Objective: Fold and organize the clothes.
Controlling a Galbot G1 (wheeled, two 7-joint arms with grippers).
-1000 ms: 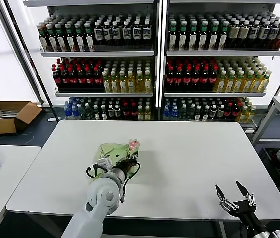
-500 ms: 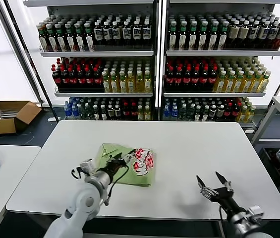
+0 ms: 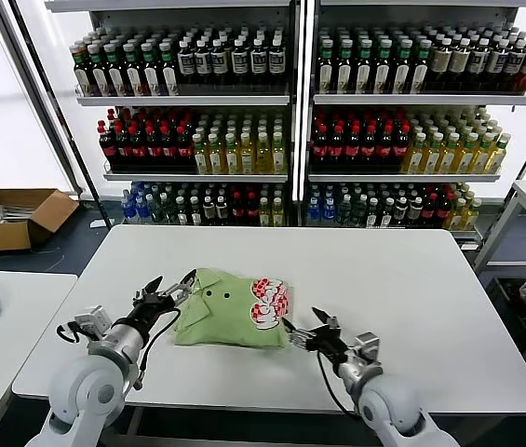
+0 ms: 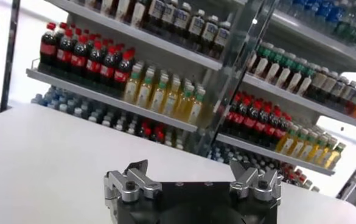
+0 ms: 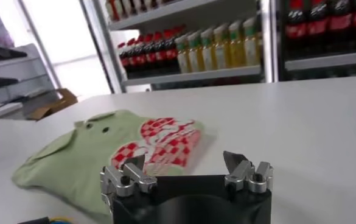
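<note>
The left gripper (image 3: 171, 287) hovers well above the table (image 3: 411, 279) just beside the shirt's collar edge, its fingers spread and holding nothing. The shirt (image 3: 221, 317) lies folded into a rough rectangle near the front middle of the table, collar and dark buttons toward the left, red-and-white print toward the right. It looks light, thin and limp, so it will likely sag and unfold if lifted by one point; a pinch on a doubled edge or corner, one at each side, seems the safest hold. The right gripper (image 3: 311, 330) sits low by the shirt's right front corner, also spread and empty. The head view shows both grippers flanking the shirt; the right wrist view shows the shirt (image 5: 111, 158) lying ahead of that gripper (image 5: 187, 167), while the left wrist view shows only its gripper (image 4: 193, 176), bare table and shelves.
</note>
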